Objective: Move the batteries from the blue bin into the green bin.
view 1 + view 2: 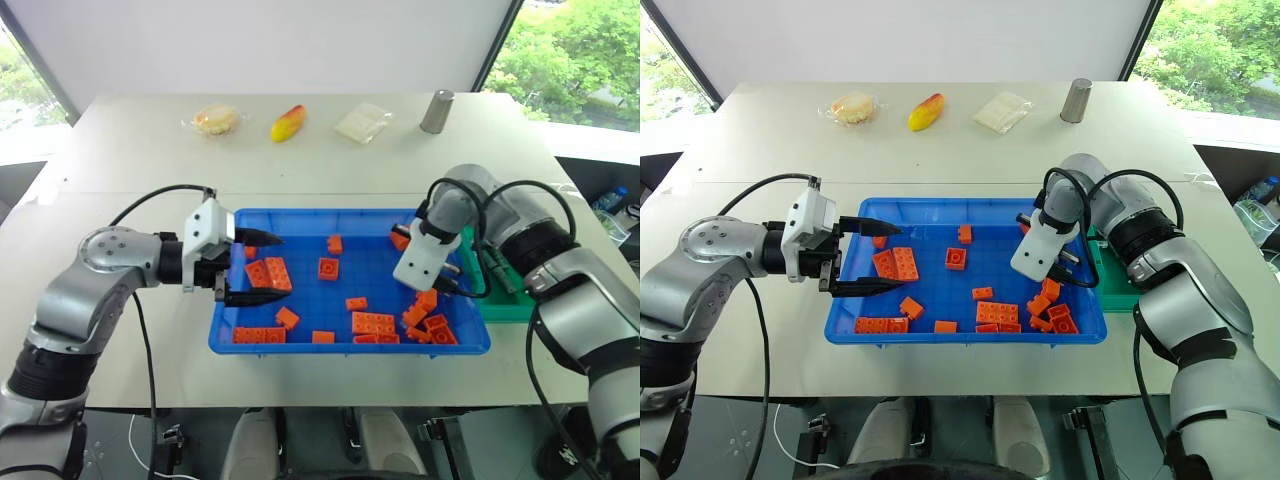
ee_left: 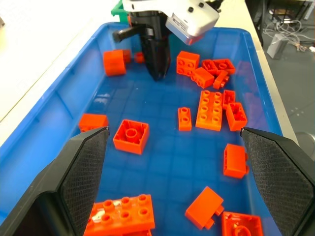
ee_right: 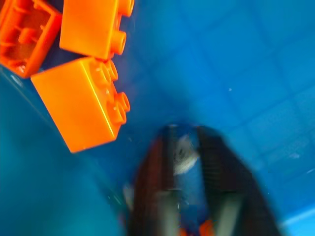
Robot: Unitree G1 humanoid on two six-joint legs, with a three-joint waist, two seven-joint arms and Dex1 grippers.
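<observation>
Both grippers are seen over the blue bin [image 1: 300, 215], which is set on a pale table [image 1: 140, 140]. By the right gripper [image 2: 157, 73], pointed straight down at the tray's right end, a small silver-grey battery [image 3: 183, 155] is pinched: in the right wrist view the metallic piece is caught between the two black fingers [image 3: 216, 157], which are pressed together just above the blue floor. How much of the battery is covered by the pads cannot be told. Three orange bricks [image 3: 83, 103] are seen lying just beside those fingers. The left gripper [image 1: 255, 268] is held level over the tray's left end, pointed toward the right, with its fingers spread wide and nothing between them; in the left wrist view its two black pads [image 2: 86, 167] are seen well apart, with loose bricks scattered on the floor between and beyond them. Orange studded bricks [image 1: 372, 323] are spread over most of the tray, and a denser heap is gathered near the front right corner. The green bin [image 1: 505, 300] is placed just beside the tray's right wall, largely covered by the right arm; dark cylindrical pieces [image 1: 497, 268] are seen lying in it, though what they are cannot be told. Along the table's far edge a wrapped bun [image 1: 215, 120], a yellow-red fruit [image 1: 287, 123], a clear packet [image 1: 362, 122] and a tall grey metal cup [image 1: 437, 111] are lined up, well apart from both bins.
</observation>
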